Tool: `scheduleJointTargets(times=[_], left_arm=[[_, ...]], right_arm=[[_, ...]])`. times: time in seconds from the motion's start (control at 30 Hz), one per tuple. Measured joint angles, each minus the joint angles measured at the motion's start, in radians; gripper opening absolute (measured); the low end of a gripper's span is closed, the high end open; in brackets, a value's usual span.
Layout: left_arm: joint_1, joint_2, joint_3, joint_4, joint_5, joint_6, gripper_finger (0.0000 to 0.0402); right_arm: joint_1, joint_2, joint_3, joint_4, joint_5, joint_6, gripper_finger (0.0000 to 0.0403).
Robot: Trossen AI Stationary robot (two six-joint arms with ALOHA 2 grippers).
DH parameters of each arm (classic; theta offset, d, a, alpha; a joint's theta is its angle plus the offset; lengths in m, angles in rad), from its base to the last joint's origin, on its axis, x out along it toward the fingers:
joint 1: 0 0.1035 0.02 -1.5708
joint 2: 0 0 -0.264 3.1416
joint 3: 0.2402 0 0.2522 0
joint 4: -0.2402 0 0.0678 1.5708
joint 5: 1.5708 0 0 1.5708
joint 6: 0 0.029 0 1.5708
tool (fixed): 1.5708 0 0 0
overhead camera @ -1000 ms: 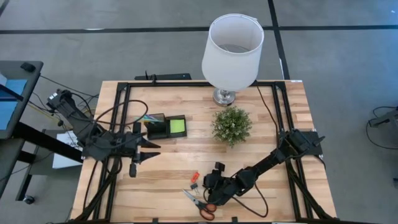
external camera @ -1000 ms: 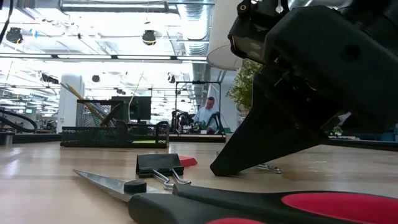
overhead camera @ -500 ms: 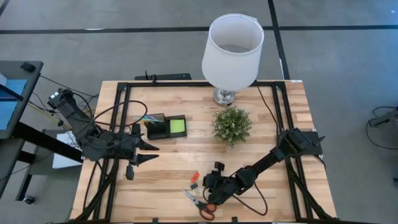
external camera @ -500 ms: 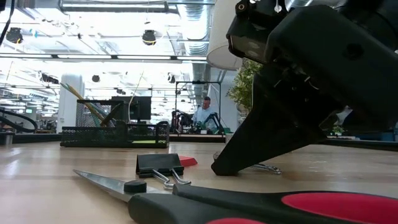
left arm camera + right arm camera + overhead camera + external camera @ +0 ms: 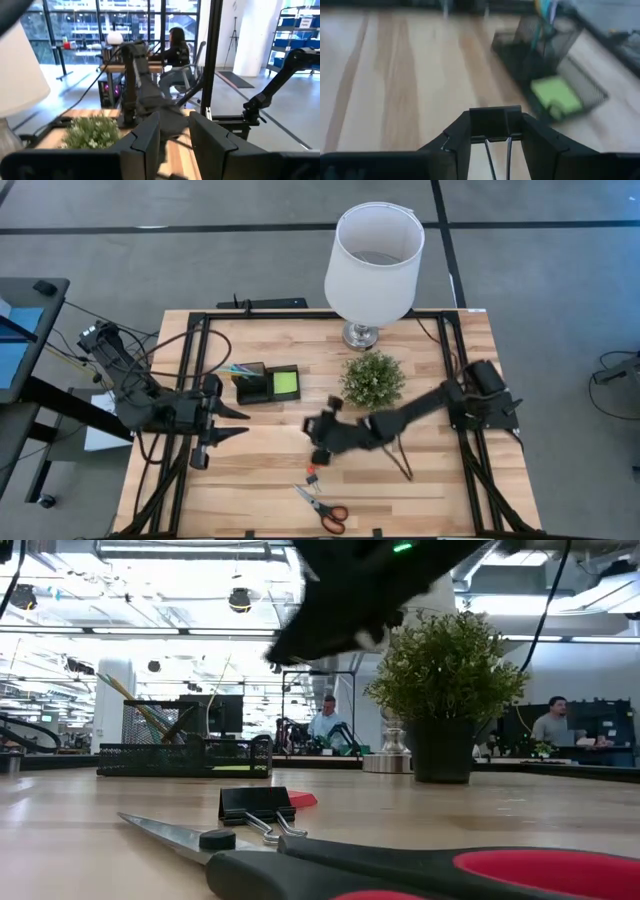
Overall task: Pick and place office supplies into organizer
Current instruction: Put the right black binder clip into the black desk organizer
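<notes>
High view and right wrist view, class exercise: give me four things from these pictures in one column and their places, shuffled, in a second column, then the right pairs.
Things:
1. scissors
2. lime-green pad
3. black clip
4. potted plant

Places:
a. between the fingers of the right end effector
b. in the low tray of the organizer
c. lying near the front edge of the table
d. standing near the base of the lamp

Pairs: 1-c, 2-b, 3-a, 4-d

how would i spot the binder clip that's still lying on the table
Start at the red-handled scissors near the table's front edge. Just behind their blade tips lies a small black binder clip with silver wire handles, beside an orange clip. Unlike the black clip in the right end effector, it rests on the wood.
</notes>
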Motion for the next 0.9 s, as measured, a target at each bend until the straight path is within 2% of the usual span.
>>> scheduleJointTargets(times=[0.17, 0.27, 0.33, 0.53, 0.73, 0.9], left_arm=[[0.000, -0.005, 0.000, 0.021, -0.007, 0.088, 0.0097], [-0.003, -0.022, 0.000, 0.030, -0.026, 0.125, 0.0097], [-0.003, -0.037, 0.000, 0.030, -0.035, 0.154, 0.0097], [-0.002, -0.077, 0.001, 0.026, -0.047, 0.192, 0.0097], [-0.002, -0.098, 0.001, -0.007, -0.044, 0.175, 0.0097], [-0.003, -0.098, 0.001, -0.058, -0.042, 0.151, 0.0097]], right_arm=[[-0.135, 0.039, 0.002, 0.421, -0.194, -0.116, 0.0131], [-0.195, 0.133, 0.036, 0.559, -0.272, -0.118, 0.0133], [-0.225, 0.205, 0.088, 0.559, -0.274, -0.121, 0.0132], [-0.283, 0.407, 0.365, 0.485, -0.291, -0.144, 0.0132], [-0.324, 0.531, 0.634, 0.254, -0.285, -0.150, 0.0132], [-0.335, 0.618, 0.784, 0.071, -0.272, -0.164, 0.0144]])
